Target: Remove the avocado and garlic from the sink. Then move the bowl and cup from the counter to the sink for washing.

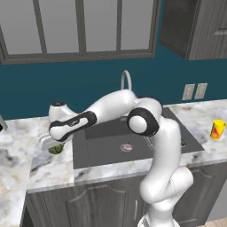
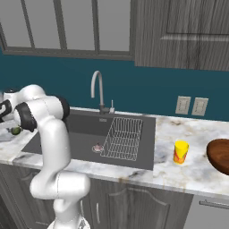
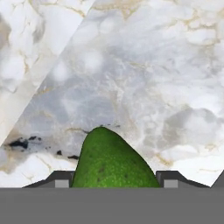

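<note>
You see the avocado (image 3: 114, 162) between the gripper (image 3: 114, 178) fingertips, long axis along the fingers, narrow end pointing away over the marble counter (image 3: 144, 78) left of the sink (image 1: 111, 150); jaws pinch it.

kitchen | sink (image 2: 85, 129) | faucet (image 2: 97, 89) | marble counter (image 2: 188, 172) | cabinets (image 2: 179, 31)

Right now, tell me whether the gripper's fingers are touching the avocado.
Yes. In the hand view the avocado sits between the two fingertips, flush against them at the frame's bottom edge. The left base view shows it under the gripper over the counter.
</note>
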Controlling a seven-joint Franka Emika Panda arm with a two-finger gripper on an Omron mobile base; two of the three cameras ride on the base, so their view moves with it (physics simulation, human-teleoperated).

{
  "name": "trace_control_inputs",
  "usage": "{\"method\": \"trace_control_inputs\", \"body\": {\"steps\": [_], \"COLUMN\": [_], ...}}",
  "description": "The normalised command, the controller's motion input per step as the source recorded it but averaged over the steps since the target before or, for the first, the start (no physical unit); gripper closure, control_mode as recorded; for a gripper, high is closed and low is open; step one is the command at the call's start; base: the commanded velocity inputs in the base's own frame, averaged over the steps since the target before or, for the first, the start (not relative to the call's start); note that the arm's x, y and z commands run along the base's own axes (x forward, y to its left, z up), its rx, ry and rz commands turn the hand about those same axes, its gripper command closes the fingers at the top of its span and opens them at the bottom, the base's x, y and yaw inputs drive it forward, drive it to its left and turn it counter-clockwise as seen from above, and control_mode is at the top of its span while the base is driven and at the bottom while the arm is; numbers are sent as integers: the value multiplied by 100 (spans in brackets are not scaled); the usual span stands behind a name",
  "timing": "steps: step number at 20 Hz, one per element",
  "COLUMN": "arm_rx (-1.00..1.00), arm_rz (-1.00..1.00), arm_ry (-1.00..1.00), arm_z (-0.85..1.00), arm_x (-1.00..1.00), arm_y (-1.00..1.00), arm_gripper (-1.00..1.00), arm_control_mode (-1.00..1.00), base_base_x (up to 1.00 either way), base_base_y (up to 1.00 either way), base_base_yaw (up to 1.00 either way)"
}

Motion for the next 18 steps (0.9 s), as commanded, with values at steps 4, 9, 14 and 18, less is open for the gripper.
{"method": "trace_control_inputs", "body": {"steps": [4, 9, 14, 18], "arm_rx": [-10, -7, -6, -7], "arm_rz": [0, 0, -1, -1], "arm_ry": [0, 3, 6, 5], "arm_z": [-21, -17, -17, -20], "arm_x": [0, -1, 0, 0], "arm_y": [13, 7, 4, 0], "arm_gripper": [100, 100, 100, 100], "arm_control_mode": [-100, -100, -100, -100], "base_base_x": [0, 0, 0, 0], "base_base_y": [0, 0, 0, 0], "base_base_yaw": [0, 0, 0, 0]}}
